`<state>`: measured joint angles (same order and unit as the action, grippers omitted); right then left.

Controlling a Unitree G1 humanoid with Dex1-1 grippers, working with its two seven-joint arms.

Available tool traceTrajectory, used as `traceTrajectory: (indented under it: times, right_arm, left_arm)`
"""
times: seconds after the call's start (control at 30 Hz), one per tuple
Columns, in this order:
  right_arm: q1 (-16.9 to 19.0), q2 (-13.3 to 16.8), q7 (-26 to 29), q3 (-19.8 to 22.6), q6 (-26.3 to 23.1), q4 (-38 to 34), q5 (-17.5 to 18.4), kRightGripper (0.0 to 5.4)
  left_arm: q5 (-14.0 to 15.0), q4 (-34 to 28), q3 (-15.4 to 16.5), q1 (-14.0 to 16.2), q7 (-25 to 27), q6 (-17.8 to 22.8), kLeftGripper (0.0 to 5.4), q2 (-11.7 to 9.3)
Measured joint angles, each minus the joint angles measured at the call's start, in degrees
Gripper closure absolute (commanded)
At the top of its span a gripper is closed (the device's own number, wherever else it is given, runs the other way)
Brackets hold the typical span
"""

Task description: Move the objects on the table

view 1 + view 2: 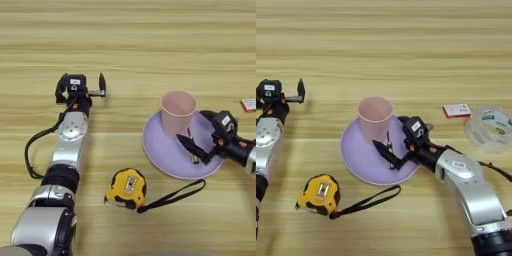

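Left eye view: left gripper [82,90] is stretched out over the bare table [150,45], fingers spread, holding nothing. Pink cup [177,112] stands on the lilac plate [160,150]; tape measure [127,187] lies near its front.

Right eye view: right gripper [393,150] reaches over the plate, fingers apart around the little screwdriver [390,146] lying there.

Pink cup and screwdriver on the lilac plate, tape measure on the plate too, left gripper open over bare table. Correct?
Not quite. The tape measure lies on the table, off the lilac plate, as the left eye view shows. The rest stands.
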<state>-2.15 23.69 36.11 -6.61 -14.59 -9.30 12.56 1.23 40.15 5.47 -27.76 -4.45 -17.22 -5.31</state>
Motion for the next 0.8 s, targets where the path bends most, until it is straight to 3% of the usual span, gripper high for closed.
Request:
traceTrajectory:
  times: [0.8]
  right_arm:
    - [-5.8, -3.0, 0.2, -1.2, 1.6, 6.9, -2.0, 0.04]
  left_arm:
    - [-0.7, 0.0, 0.0, 0.0, 0.0, 0.0, 0.00, 0.0]
